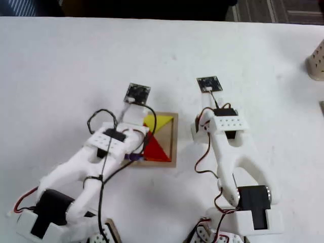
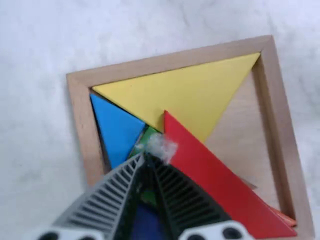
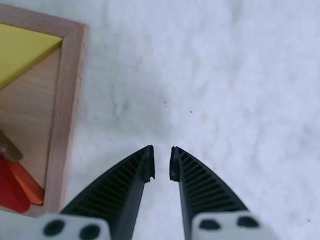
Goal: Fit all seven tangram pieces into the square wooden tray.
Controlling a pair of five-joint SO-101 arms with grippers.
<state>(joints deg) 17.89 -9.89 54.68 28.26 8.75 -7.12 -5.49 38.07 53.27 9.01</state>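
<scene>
The green piece (image 2: 146,136) is mostly hidden behind the left fingers (image 2: 182,197), a dark blue piece (image 2: 145,222) between them is cut off by the picture's edge, and the orange piece (image 2: 282,217) at a corner of the tray (image 2: 80,125) is largely covered by the red triangle (image 2: 215,175).

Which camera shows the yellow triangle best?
The left wrist view: nearly the whole yellow triangle lies plain in the tray. The high view shows it from far, beside an arm. The right wrist view catches just one corner.
</scene>
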